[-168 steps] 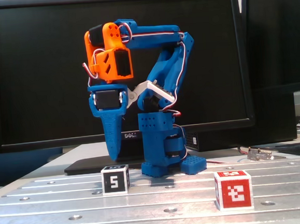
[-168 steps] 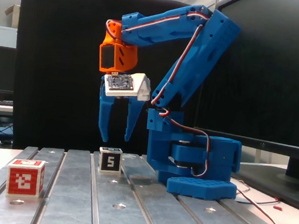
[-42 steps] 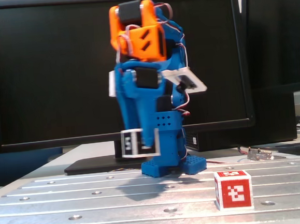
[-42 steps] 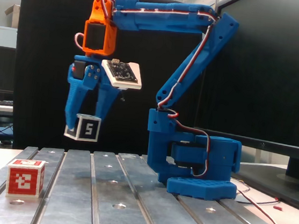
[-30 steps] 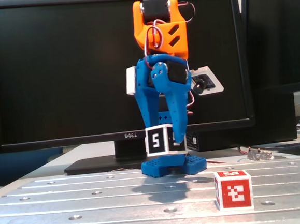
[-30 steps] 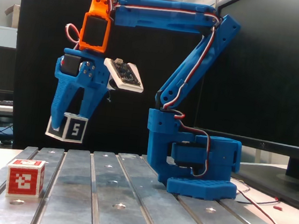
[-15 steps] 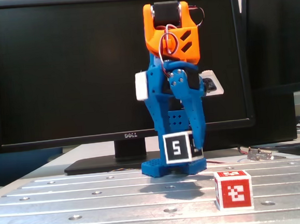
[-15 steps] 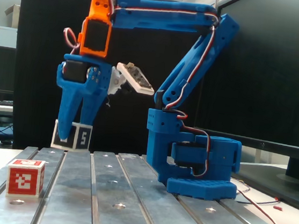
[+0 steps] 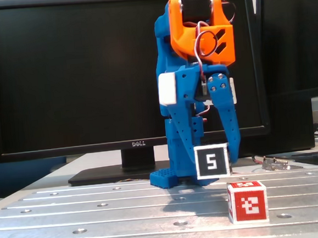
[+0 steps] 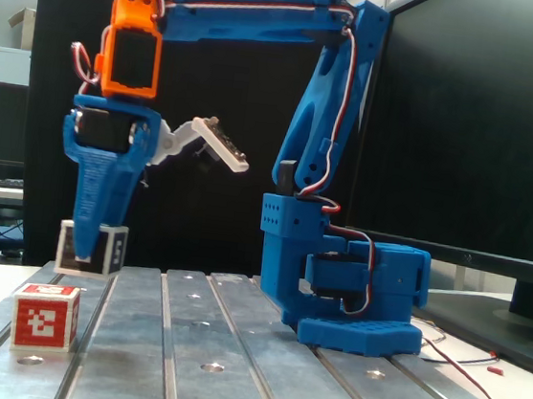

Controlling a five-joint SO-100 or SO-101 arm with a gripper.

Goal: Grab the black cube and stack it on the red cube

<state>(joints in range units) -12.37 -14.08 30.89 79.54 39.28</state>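
Note:
The black cube (image 9: 212, 161) has a white "5" on its front. My blue gripper (image 9: 216, 163) points straight down and is shut on it, holding it in the air at about the height of the red cube's top. In a fixed view one finger (image 9: 231, 132) runs down the cube's right side. In the other fixed view, the gripper (image 10: 87, 254) covers part of the black cube (image 10: 113, 247). The red cube (image 9: 248, 201) rests on the metal table, to the lower right of the black cube. It sits lower left and nearer the camera in the side-on fixed view (image 10: 44, 317).
The slotted metal table (image 9: 100, 212) has screw holes. The arm's blue base (image 10: 360, 307) stands on it. A Dell monitor (image 9: 78, 75) stands behind the arm and also shows in the other fixed view (image 10: 486, 128). A small metal part (image 9: 275, 163) and cables (image 10: 479, 363) lie beside the plate.

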